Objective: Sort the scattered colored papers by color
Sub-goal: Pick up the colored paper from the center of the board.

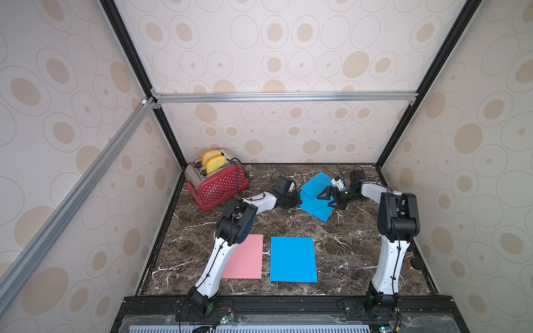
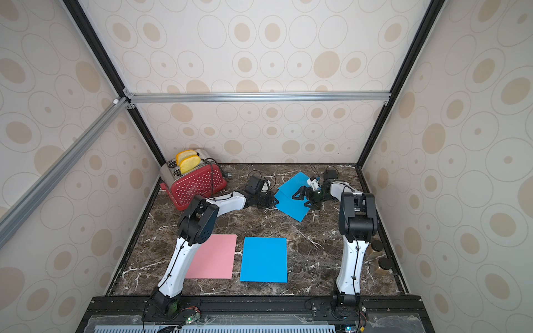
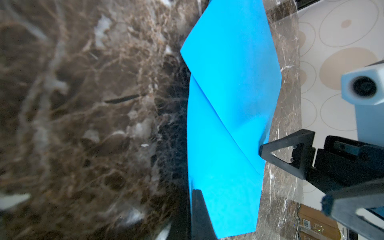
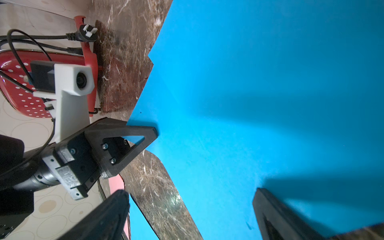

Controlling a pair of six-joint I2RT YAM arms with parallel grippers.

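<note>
Two sky-blue colored papers [image 1: 315,199] [image 2: 291,201] lie overlapped and askew at the back of the marble table. My left gripper [image 1: 297,199] [image 3: 196,192] is shut on the edge of the lower blue sheet [image 3: 220,166]; the right wrist view shows its finger [image 4: 133,133] lying over that edge. My right gripper [image 1: 328,199] [image 4: 191,207] hangs open just above the same blue sheets [image 4: 270,93], touching nothing. Near the front, a pink paper [image 1: 245,256] [image 2: 215,256] and another blue paper [image 1: 292,259] [image 2: 264,259] lie flat side by side.
A red dotted toaster [image 1: 220,184] with two toast slices and a trailing cord stands at the back left, close to the left arm. Dark-lidded jars [image 2: 380,259] sit along the right edge. The side and back walls close in the table [image 1: 346,245].
</note>
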